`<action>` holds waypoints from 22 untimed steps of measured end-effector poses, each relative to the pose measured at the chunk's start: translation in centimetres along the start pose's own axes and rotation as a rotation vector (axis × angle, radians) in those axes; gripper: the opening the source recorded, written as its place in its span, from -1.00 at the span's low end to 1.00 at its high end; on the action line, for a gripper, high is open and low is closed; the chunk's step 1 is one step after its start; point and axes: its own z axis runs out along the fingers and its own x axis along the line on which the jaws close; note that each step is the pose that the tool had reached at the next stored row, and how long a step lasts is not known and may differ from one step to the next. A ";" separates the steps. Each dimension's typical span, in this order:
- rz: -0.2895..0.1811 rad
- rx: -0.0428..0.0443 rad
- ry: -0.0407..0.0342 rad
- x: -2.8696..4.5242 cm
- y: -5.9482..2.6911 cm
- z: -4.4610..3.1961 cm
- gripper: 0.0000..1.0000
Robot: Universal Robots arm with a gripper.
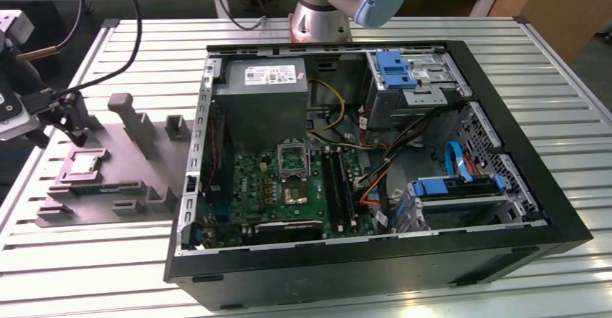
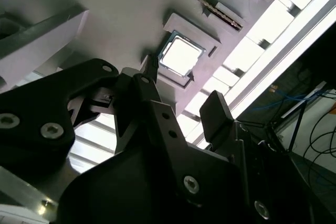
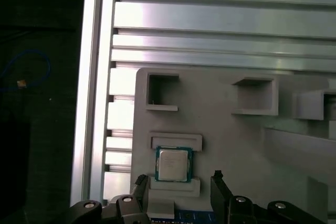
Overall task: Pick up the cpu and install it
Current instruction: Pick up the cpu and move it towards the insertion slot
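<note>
1. We see the cpu [image 1: 84, 162] [image 2: 181, 56] [image 3: 172, 164] lying flat, metal top up and bare, in a square seat on the grey tray [image 1: 143, 178], between two low ledges [image 3: 176, 141].
2. Around it the tray carries walled pockets [image 3: 161, 92] and upright blocks [image 1: 129, 114].
3. The tray rests on the slatted table [image 1: 574, 110], at the exterior view's left of the open case [image 1: 535, 210]. The green board [image 1: 263, 182] inside is well apart from the cpu.
4. The gripper [image 1: 57, 128] [image 2: 181, 85] [image 3: 179, 179] hovers just above the cpu. It is released, and its fingers [image 3: 140, 187] are spread to either side without touching the cpu.
</note>
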 end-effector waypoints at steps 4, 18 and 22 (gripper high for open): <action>0.000 -0.0017 -0.0001 0.15 -0.03 0.73 0.18; 0.000 -0.0023 -0.0002 0.13 -0.16 3.27 0.18; 0.000 -0.0026 -0.0001 0.12 -0.20 4.00 0.18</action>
